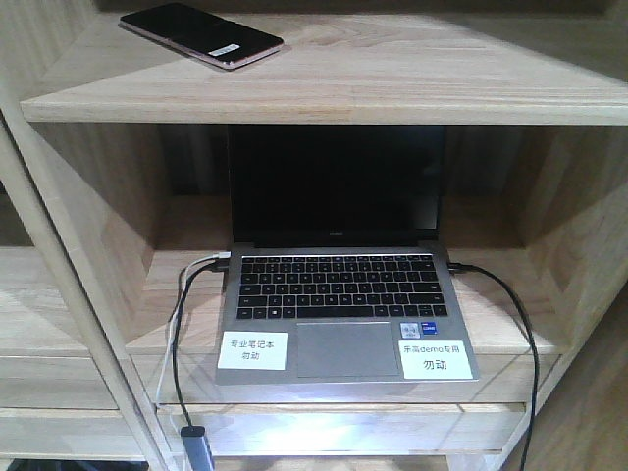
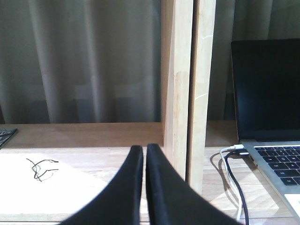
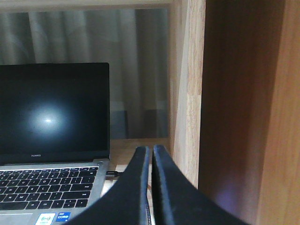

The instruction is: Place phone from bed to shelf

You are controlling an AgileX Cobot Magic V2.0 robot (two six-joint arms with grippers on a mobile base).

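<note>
Lying flat on the thick pale-oak shelf plank (image 1: 412, 74), the thin black glossy phone with its pinkish rim (image 1: 200, 34) sits near the left end, long axis running diagonally — placement looks done. Below it stands the open silver laptop (image 1: 339, 294). Both pincers sit lower, closed on nothing: left pincer (image 2: 144, 152) nearer the phone's side, right pincer (image 3: 151, 152) beside the laptop.

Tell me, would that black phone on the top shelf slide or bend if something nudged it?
The phone looks like a rigid slab, so it probably won't bend. Its glossy face and flat rest on the smooth shelf suggest it would slide rather than roll or tip. It lies well back from the plank's front edge, so a nudge probably wouldn't drop it.
</note>
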